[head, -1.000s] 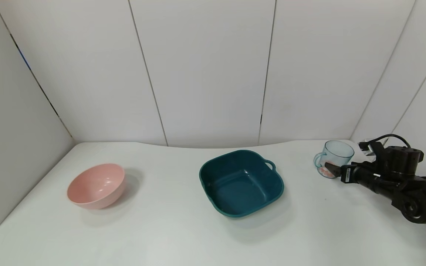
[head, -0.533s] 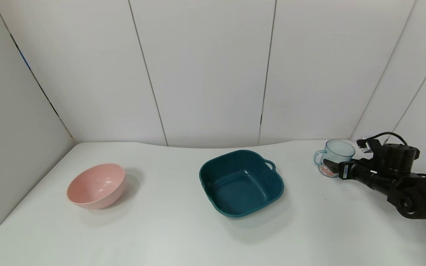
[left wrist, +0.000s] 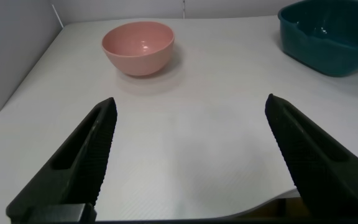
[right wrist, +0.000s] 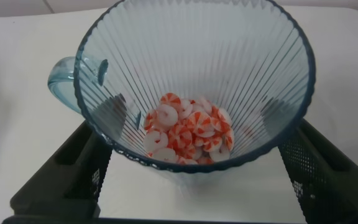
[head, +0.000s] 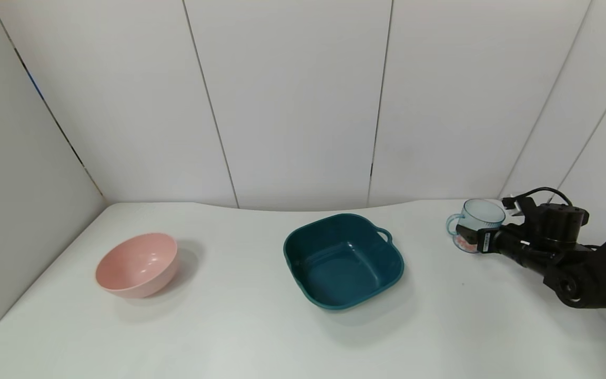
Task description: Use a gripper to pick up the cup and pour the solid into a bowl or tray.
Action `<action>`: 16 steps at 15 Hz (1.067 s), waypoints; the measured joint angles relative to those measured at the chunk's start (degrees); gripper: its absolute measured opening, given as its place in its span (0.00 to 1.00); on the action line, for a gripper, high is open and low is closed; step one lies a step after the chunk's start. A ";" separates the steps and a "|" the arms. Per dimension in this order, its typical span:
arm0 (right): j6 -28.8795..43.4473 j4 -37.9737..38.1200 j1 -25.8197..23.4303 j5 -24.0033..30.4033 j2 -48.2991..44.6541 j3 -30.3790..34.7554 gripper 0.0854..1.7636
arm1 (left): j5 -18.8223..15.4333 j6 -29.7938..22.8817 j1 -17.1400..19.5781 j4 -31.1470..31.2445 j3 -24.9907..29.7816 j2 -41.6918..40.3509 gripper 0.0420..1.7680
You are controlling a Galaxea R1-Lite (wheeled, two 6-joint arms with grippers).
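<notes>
The small translucent light-blue ribbed plastic cup (head: 475,225) stands upright on the white desk (head: 240,337) near its far right corner, well apart from the dark teal rounded-square plastic dish (head: 343,260) at the middle. The right black robotic gripper (head: 472,238) has its fingers spread, one on each side of the cup's lower body; whether the pads touch the wall, I cannot tell. Inside the cup lie the small round orange-red and white pieces (right wrist: 188,132), heaped at the bottom.

The likely trouble is the grasp itself. The cup tapers and is ribbed and thin, so a low squeeze may let it slip upward or tilt as it lifts, spilling pieces onto the desk. An uneven close could also nudge the cup toward the desk edge. During the carry, an early tilt would drop pieces short of the dish. The left gripper (left wrist: 185,155) hangs spread and idle above the desk's near left side, with the round pink bowl (left wrist: 138,46) beyond it.
</notes>
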 joint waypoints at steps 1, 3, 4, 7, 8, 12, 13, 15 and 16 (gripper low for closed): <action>0.00 0.00 0.02 0.00 0.27 -0.41 0.96 | 0.00 0.02 0.00 -0.02 0.00 0.00 0.97; -0.02 -0.01 0.07 -0.02 0.71 -0.83 0.96 | 0.00 0.00 0.00 0.00 0.00 0.00 0.97; -0.06 -0.09 0.11 -0.05 0.93 -1.15 0.96 | 0.00 0.02 0.00 0.00 0.00 0.00 0.97; -0.09 -1.22 0.18 -0.09 1.62 -1.71 0.96 | 0.00 0.02 0.00 0.00 0.00 0.00 0.97; -0.06 -1.30 0.18 -0.09 1.78 -1.78 0.96 | 0.00 0.02 0.00 -0.02 0.00 0.00 0.97; -0.11 -1.49 0.51 -0.09 2.23 -1.93 0.96 | 0.00 0.02 0.00 0.00 0.00 0.00 0.97; -0.09 -1.77 0.55 -0.13 2.30 -1.93 0.96 | 0.00 0.02 0.00 -0.02 0.00 0.00 0.97; -0.09 -2.21 0.62 -0.11 2.39 -1.97 0.85 | 0.00 0.02 0.00 0.00 0.00 0.00 0.97; 0.00 -2.18 0.66 -0.11 2.39 -1.97 0.79 | 0.00 0.00 0.00 0.00 0.00 0.00 0.97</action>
